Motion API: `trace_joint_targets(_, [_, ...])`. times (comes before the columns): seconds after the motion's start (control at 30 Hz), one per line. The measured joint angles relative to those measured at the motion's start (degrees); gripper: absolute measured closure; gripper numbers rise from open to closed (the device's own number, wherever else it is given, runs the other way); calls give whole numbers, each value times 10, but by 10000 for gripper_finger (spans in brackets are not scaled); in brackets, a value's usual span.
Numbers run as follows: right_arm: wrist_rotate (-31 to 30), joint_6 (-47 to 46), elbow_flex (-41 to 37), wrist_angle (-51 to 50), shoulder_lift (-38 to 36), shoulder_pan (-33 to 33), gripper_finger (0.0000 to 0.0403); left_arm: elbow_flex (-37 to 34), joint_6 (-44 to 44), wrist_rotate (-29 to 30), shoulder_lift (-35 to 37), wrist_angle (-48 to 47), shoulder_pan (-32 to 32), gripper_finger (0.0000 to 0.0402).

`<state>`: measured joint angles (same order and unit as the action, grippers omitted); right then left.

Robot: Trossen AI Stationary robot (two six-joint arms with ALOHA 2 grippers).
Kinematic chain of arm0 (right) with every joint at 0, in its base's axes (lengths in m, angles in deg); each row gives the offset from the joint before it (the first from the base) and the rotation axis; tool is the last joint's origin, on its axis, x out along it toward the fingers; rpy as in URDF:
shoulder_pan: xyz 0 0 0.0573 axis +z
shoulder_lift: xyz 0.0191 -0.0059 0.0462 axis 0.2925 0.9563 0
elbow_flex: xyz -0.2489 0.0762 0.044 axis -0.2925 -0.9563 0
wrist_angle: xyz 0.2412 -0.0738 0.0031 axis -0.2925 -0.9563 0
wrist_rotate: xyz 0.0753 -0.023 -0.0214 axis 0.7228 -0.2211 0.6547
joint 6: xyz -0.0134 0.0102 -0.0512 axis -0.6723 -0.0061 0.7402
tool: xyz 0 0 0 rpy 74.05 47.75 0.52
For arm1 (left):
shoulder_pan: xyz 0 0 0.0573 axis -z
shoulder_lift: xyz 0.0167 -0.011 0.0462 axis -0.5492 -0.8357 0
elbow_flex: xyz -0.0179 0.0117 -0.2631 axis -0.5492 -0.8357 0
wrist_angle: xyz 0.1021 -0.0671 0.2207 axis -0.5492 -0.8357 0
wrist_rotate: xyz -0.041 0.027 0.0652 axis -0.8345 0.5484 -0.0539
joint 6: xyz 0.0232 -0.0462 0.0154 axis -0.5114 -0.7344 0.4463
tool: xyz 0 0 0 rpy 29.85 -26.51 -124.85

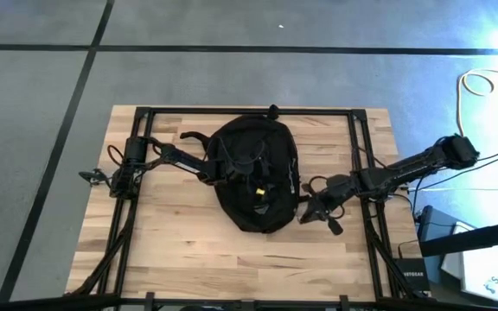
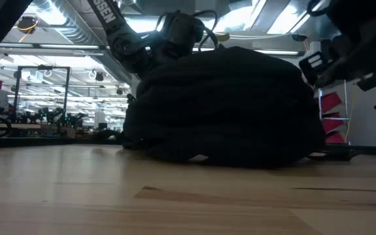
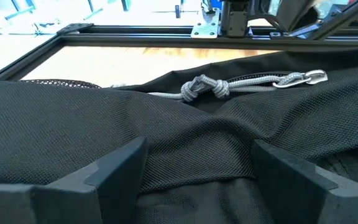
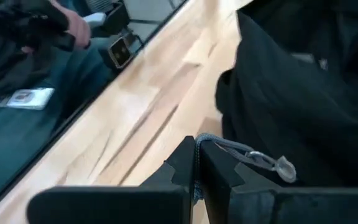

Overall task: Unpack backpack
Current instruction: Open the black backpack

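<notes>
Backpack: it lay flat at about the middle of the desk, a rounded black mass with its straps on top and a small yellow tag showing near its centre. A black metal frame ran around the desk's far and side edges. The left end effector reached over the bag from the desk's left side, its fingers spread wide over black mesh fabric and gripping nothing; a knotted grey cord with a silver clip lay on the fabric just beyond them. The right end effector was at the bag's side toward the right edge, fingers pressed together on a grey zipper cord that led back to the bag. Past the desk's edge, in the right wrist view, a person's hand showed beside a badge. Cables trailed over the floor beyond the right edge.
</notes>
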<state>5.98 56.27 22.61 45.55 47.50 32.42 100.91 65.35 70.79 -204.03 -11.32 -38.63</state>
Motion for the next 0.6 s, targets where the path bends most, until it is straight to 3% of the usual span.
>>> trace_joint_targets(0.23, [-16, 20, 55, 6, 103, 1, 403, 0, -3, 9, 0, 0, 0, 128])
trace_joint_targets(0.6, [21, 99, 235, -17, 318, 1, 403, -1, -16, 2, 0, -3, -4, 128])
